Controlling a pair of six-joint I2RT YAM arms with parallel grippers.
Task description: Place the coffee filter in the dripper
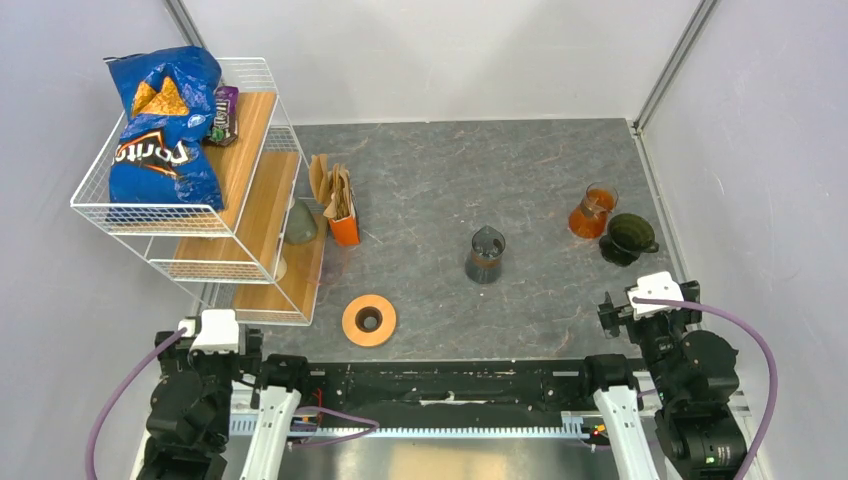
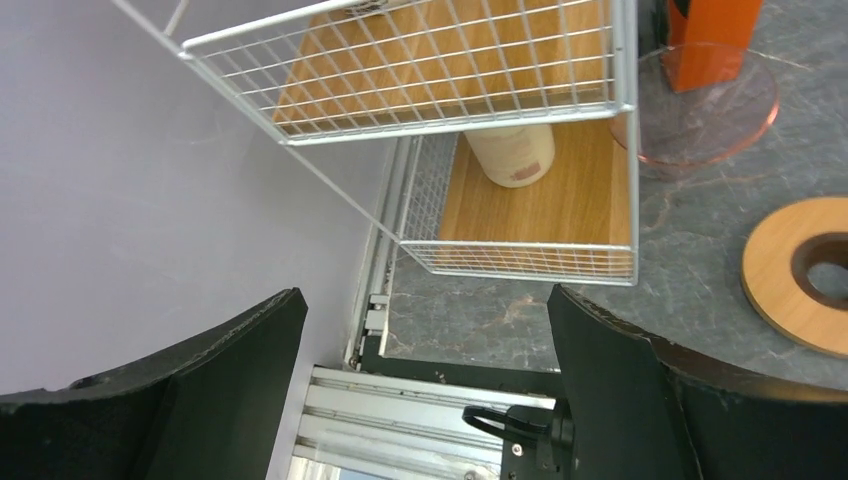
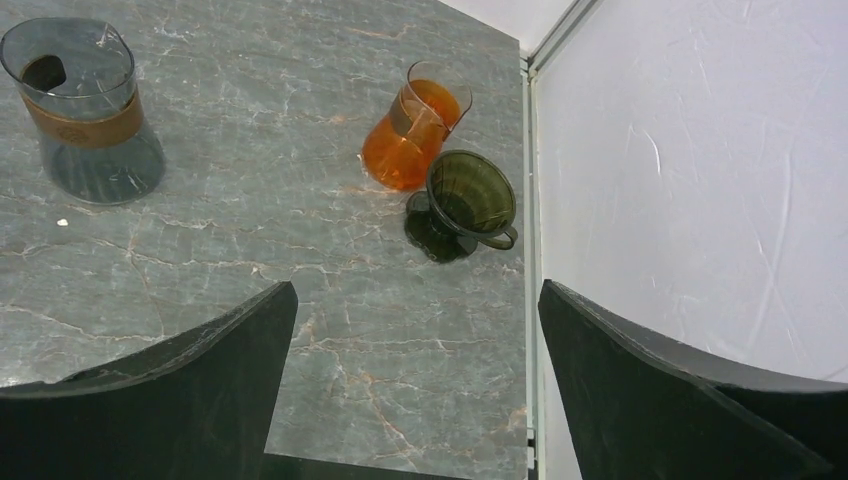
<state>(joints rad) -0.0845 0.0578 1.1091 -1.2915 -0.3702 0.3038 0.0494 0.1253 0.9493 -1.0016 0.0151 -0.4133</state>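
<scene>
At the far left of the top view a white wire rack point(image 1: 262, 262) with wooden shelves stands against the wall. A blue chip bag point(image 1: 163, 130) lies on its top shelf with a small purple packet point(image 1: 225, 113) beside it. The left wrist view shows a cream bottle point(image 2: 512, 155) on the lowest shelf.

At the lower left, the left gripper point(image 2: 422, 300) hangs over the table's near edge beside the rack. Its fingers point(image 2: 200, 390) are spread wide apart and hold nothing.

Just right of the rack, the brown coffee filters point(image 1: 332, 185) stand upright in an orange holder point(image 1: 345, 229), in the upper left part of the table point(image 1: 440, 170). A translucent rounded piece point(image 1: 300, 225), of a kind that cannot be told, sits between the holder and the rack. Below these, towards the bottom of the frame, a flat orange-brown ring point(image 1: 369, 321) lies alone on the grey marbled surface.

Near the middle of the frame stands a smoke-grey carafe point(image 1: 486, 255) with a brown band, well apart from everything else.

At the right, an orange carafe point(image 1: 592, 212) stands near the wall. The dark green dripper point(image 1: 630, 238) is just beside it, lower and to the right. The dripper stands upright with its mouth open upward, and it holds no filter. It is well apart from the filters across the table.

At the lower right, the right gripper point(image 3: 415, 290) hangs near the dripper with its fingers point(image 3: 660, 390) apart and nothing between them.
</scene>
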